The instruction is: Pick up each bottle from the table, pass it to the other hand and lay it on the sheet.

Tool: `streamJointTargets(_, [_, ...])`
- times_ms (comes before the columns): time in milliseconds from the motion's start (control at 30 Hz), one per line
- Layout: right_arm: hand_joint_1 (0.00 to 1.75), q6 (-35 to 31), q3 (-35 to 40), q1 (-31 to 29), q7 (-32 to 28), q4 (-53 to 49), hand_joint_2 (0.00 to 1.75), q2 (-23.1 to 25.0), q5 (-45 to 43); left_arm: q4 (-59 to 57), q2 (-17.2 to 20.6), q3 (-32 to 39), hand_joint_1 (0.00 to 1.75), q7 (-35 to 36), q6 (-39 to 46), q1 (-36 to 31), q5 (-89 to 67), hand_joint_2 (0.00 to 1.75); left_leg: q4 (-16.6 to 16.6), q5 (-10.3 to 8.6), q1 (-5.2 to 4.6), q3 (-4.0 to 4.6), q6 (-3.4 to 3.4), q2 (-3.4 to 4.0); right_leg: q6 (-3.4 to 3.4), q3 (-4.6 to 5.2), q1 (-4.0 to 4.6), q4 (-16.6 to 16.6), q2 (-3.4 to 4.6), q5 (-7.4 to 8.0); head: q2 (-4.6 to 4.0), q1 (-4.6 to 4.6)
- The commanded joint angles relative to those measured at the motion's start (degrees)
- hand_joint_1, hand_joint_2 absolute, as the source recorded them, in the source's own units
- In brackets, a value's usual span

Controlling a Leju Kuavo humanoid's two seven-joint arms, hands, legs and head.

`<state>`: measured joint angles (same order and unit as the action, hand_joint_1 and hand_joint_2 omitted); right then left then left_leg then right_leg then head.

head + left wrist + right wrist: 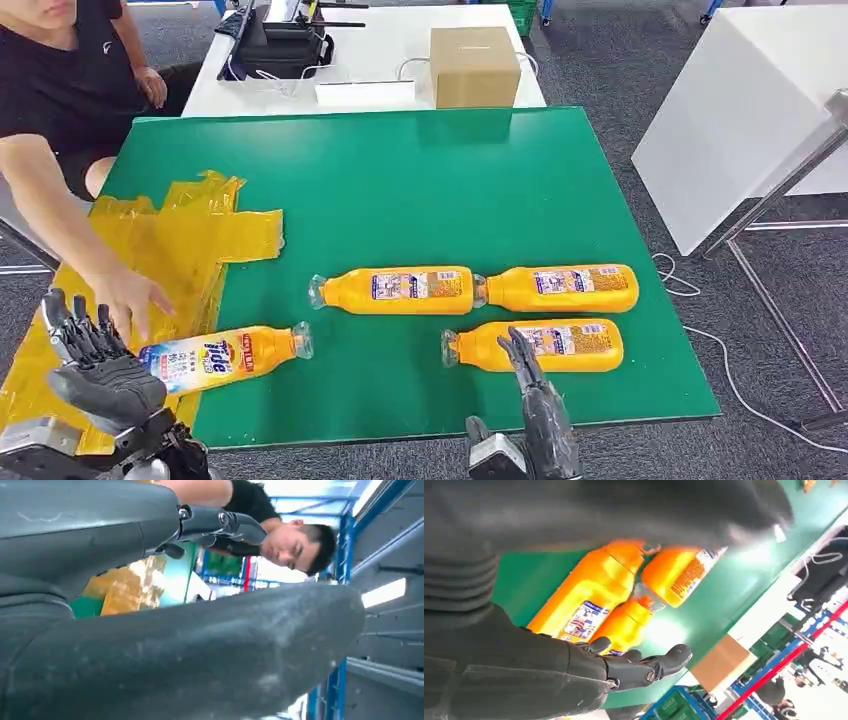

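Counted four orange bottles, all lying on their sides: a Tide bottle (225, 357) at the near left, base on the yellow sheet (200, 235) and neck out over the green table (400, 170), and three more well to the right of it on the table. Named these the near bottle (575, 345), the middle bottle (395, 290) and the far-right bottle (565, 288), the last two almost neck to base. Found the left hand (100, 365) just beside the Tide bottle's base, fingers spread and holding nothing. Found the right hand (540, 405) at the table's near edge, fingers (659, 662) stretched out and parted over the near bottle, gripping nothing. Noted a person's hand (130, 297) reaching over the sheet, close beyond the left hand. Judged the main risk to be a clash there: any reach or lay-down onto the sheet could meet that hand. Judged also that a bottle on its side could roll or skid away from a shallow or off-centre grasp, perhaps into the two beyond it. Expected the pass between hands to be the weak point — smooth plastic, a release too early, and a drop onto the table or over its near edge. Thought the crinkled sheet might bunch under a sliding bottle.
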<state>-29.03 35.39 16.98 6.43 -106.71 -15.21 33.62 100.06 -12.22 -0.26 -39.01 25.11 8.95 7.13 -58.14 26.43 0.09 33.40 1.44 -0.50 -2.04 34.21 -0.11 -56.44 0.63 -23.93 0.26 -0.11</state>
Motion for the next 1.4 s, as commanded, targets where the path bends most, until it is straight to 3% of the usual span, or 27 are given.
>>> streamJointTargets(33, [0.0, -0.24, 2.9, 0.32, 2.38, 1.1, 1.75, -5.04, 1.25, 1.5, -0.56, -0.84, 0.0, 1.28, -2.63, 1.19, 3.1, 0.0, 0.04, 0.05, -0.01, -0.14, -0.03, 0.02, -0.01, -0.15, 0.0, 0.06, -0.04, -0.05, 0.0, 0.0])
streamJointTargets(167, [0.0, -0.61, 3.23, 1.82, 12.75, -2.32, 1.75, -10.99, 8.82, 3.98, -1.21, -1.9, 0.0, 2.49, -6.08, 2.58, 6.67, 0.0, 0.06, 0.15, -0.03, -0.34, -0.05, 0.02, -0.01, -0.36, -0.02, 0.06, -0.08, -0.15, 0.0, 0.02])
streamJointTargets(267, [0.0, 0.55, 0.17, 3.04, 15.44, -2.99, 1.75, -13.74, 10.19, 3.94, -0.77, -3.49, 0.0, 3.9, -6.73, 3.08, 6.27, 0.0, 0.0, 0.16, -0.08, -0.27, -0.02, -0.03, -0.02, -0.3, -0.07, 0.01, -0.12, -0.17, 0.0, 0.0])
streamJointTargets(467, [0.0, 4.39, -4.54, 3.08, 14.31, -0.8, 1.75, -13.65, 9.2, 2.9, -0.51, -4.31, 0.0, 4.37, -8.18, 2.48, 6.82, 0.0, 0.03, 0.09, -0.11, -0.1, 0.07, 0.0, -0.01, -0.11, -0.1, 0.05, -0.05, -0.04, 0.0, 0.0])
streamJointTargets(700, [0.0, 14.62, -14.73, 1.72, 11.96, 3.44, 1.75, -12.9, 9.74, 1.81, -0.39, -5.41, 0.0, 5.43, -9.46, 1.44, 7.22, 0.0, 0.14, 0.14, -0.08, -0.46, 0.02, 0.02, 0.01, -0.46, -0.07, 0.18, -0.1, -0.08, 0.0, -0.02])
streamJointTargets(733, [0.0, 15.03, -15.22, 1.52, 11.61, 3.64, 1.75, -12.87, 9.55, 1.75, -0.4, -5.4, 0.0, 5.44, -9.48, 1.43, 7.25, 0.0, 0.07, 0.06, -0.11, -0.14, 0.08, 0.02, -0.01, -0.14, -0.1, 0.09, -0.04, 0.0, 0.0, 0.0])
streamJointTargets(933, [0.0, 15.21, -15.34, 1.71, 11.52, 3.41, 1.75, -12.56, 9.71, 1.82, -0.37, -5.34, 0.0, 5.45, -9.54, 1.5, 7.3, 0.0, 0.16, 0.15, -0.09, -0.5, 0.02, -0.01, 0.01, -0.52, -0.07, 0.19, -0.12, -0.1, 0.0, 0.02])
streamJointTargets(967, [0.0, 16.17, -16.35, 1.65, 11.16, 3.58, 1.75, -12.26, 9.89, 1.66, -0.36, -5.33, 0.0, 5.48, -9.64, 1.38, 7.39, 0.0, 0.09, 0.1, -0.08, -0.26, 0.05, -0.01, 0.01, -0.27, -0.07, 0.12, -0.07, -0.04, 0.0, 0.0])
streamJointTargets(1067, [0.0, 18.82, -18.44, -0.49, 9.85, 5.99, 1.75, -12.06, 9.23, 1.33, -0.37, -5.45, 0.0, 5.5, -10.04, 1.03, 7.69, 0.0, 0.08, 0.08, -0.1, -0.21, 0.06, 0.02, 0.01, -0.2, -0.08, 0.11, -0.03, -0.01, 0.0, 0.0])
streamJointTargets(1100, [0.0, 19.61, -18.85, -1.07, 9.54, 6.7, 1.75, -11.77, 9.4, 1.33, -0.39, -5.48, 0.0, 5.45, -10.17, 0.97, 7.84, 0.0, 0.18, 0.18, -0.08, -0.61, -0.01, 0.07, 0.04, -0.6, -0.06, 0.21, -0.06, -0.11, 0.0, 0.0])
streamJointTargets(1133, [0.0, 20.72, -19.21, -2.19, 9.0, 7.99, 1.75, -11.42, 9.07, 1.31, -0.33, -5.66, 0.0, 5.45, -10.29, 0.85, 7.88, 0.0, 0.09, 0.07, -0.08, -0.21, 0.06, 0.09, 0.0, -0.2, -0.07, 0.14, 0.03, 0.03, 0.0, -0.02])
streamJointTargets(1200, [0.0, 22.2, -19.72, -4.04, 7.92, 10.39, 1.75, -10.34, 9.72, 1.26, -0.27, -6.0, 0.0, 5.48, -10.25, 0.58, 7.86, 0.0, 0.19, 0.12, -0.07, -0.56, 0.0, 0.17, 0.02, -0.54, -0.05, 0.26, 0.04, 0.0, 0.0, 0.0])
streamJointTargets(1400, [0.0, 23.22, -19.71, -5.63, 6.8, 12.26, 1.75, -8.94, 10.8, 1.31, -0.17, -6.29, 0.0, 5.73, -10.42, 0.7, 8.07, 0.0, 0.1, 0.04, -0.09, -0.23, 0.09, 0.04, 0.0, -0.23, -0.08, 0.13, -0.02, 0.02, 0.0, 0.0])
